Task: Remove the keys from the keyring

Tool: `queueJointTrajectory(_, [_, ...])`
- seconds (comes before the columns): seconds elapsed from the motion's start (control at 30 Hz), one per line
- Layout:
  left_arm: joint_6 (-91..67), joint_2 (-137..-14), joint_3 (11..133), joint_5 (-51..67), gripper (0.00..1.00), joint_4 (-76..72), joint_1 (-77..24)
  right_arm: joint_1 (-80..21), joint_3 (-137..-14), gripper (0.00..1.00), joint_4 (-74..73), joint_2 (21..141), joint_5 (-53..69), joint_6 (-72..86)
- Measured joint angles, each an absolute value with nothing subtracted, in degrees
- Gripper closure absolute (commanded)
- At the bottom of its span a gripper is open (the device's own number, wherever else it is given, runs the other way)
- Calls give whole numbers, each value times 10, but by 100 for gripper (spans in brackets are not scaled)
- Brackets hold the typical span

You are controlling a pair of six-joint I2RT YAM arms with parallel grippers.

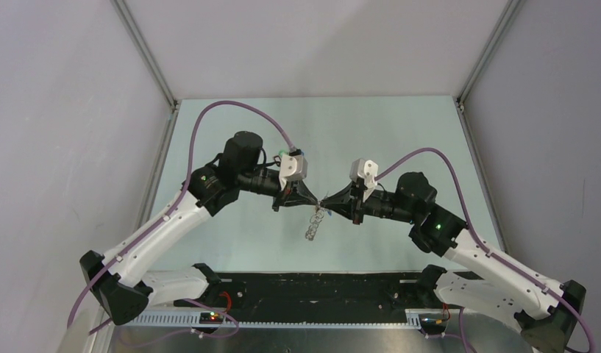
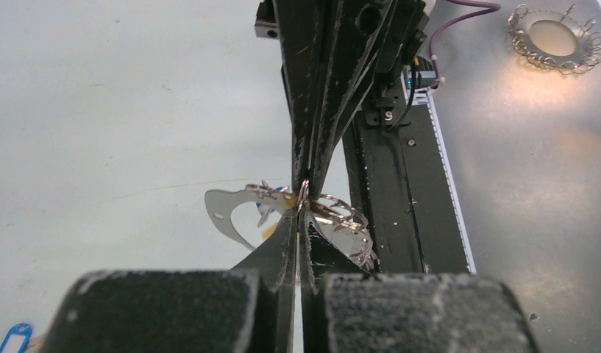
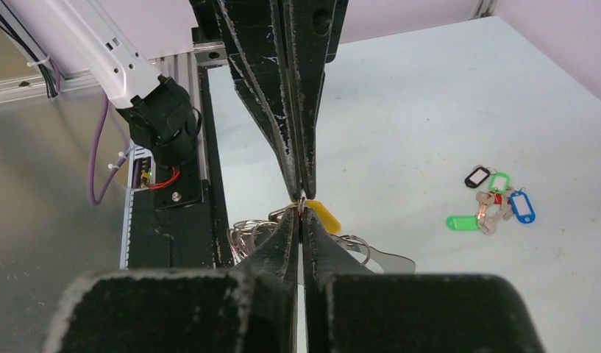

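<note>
One keyring [image 1: 313,224], long axis downward

Your pale green-grey tabletop [image 1: 356,132] carries a loose cluster of keys [image 3: 494,202] with black, green, red and blue tags, well in from its near edge. A black strip [image 1: 319,287] runs along that edge. On the metal sheet [image 2: 547,220] beyond it lies a ring-fringed loop [image 2: 538,57].
</note>
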State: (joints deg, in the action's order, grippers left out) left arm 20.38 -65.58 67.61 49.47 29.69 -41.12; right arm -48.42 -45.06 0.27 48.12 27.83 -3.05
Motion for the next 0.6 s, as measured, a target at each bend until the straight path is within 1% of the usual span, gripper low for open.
queueJointTrajectory(0.17, [204,-656,676,481,100,300,-411,-480,-451,100,1,469,279,-30])
queueJointTrajectory(0.47, [204,-656,676,487,100,301,-411,-480,-450,100,3,467,279,-21])
queueJointTrajectory(0.6, [199,-658,676,489,100,301,-411,-482,-441,100,32,467,278,-9])
